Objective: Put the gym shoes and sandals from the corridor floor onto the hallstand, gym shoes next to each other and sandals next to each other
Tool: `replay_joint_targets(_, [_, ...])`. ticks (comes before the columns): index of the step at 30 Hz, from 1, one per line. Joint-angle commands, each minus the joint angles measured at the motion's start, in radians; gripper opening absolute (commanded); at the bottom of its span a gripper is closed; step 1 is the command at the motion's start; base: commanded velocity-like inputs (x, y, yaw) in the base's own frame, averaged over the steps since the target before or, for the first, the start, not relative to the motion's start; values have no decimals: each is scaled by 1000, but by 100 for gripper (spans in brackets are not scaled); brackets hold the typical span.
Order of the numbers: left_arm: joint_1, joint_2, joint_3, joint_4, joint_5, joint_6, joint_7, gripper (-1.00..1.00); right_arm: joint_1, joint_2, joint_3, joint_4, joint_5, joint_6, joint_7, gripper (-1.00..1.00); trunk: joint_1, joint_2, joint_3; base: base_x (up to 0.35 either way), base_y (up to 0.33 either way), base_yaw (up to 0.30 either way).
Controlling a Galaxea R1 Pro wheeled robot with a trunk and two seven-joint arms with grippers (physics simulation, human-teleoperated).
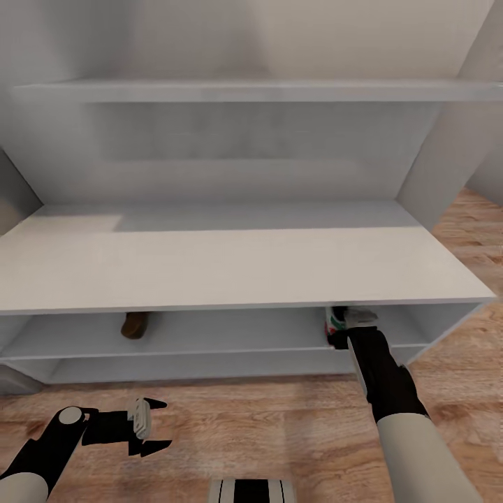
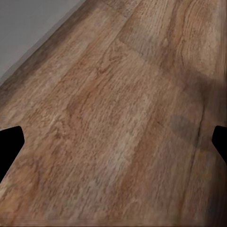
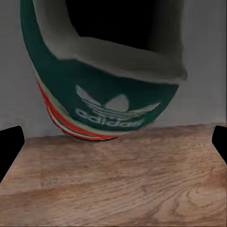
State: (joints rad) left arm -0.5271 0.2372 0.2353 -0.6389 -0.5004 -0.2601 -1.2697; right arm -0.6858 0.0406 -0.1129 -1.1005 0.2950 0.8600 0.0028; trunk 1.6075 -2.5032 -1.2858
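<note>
One gym shoe (image 1: 340,318) stands at the right end of the hallstand's (image 1: 230,265) upper open shelf, mostly under the bench top. In the right wrist view its green heel (image 3: 109,90) with a white logo and a red-striped sole is very close. My right gripper (image 1: 342,337) reaches in just behind that heel; its fingertips (image 3: 10,144) stand wide apart, open, clear of the shoe. A brown sandal (image 1: 135,325) lies on the same shelf towards the left. My left gripper (image 1: 155,425) hangs open over the corridor floor (image 1: 244,412), holding nothing. The other shoe and sandal are out of view.
The hallstand's bench top juts out over the two open shelves, and its back panel and an upper shelf (image 1: 251,91) rise behind. A side panel (image 1: 447,161) stands at the right. Wood floor (image 2: 118,118) lies under the left gripper.
</note>
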Motion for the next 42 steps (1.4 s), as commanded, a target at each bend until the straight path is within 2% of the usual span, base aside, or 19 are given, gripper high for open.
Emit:
replay_joint_targets(1, [-1,-1,5,-1,-7,-7,-3,100,-1,0,-2,-1,1,4,0,100,-1,0,-1,-316,0,0])
replay_joint_targets(22, [-1,-1,6,-1,-7,-7,-3,100,0,1,4,-6,2,2,0,100,-1,0,-1,-329,0,0])
replay_joint_targets(35, [-1,-1,6,-1,-7,-7,-3,100,11,2,4,-5,-1,-26,3,100,-1,0,-1,-23,0,0])
replay_joint_targets(36, [-1,-1,6,-1,-7,-7,-2,100,16,2,4,-8,-41,-37,2,100,-1,0,-1,0,0,0])
replay_joint_targets(41, [-1,-1,6,-1,-7,-7,-2,100,17,2,4,-8,-92,-108,2,100,-1,0,-1,0,0,0])
replay_joint_targets(42, [-1,-1,6,-1,-7,-7,-2,100,17,2,4,-2,-128,-284,1,100,-1,0,-1,0,0,0])
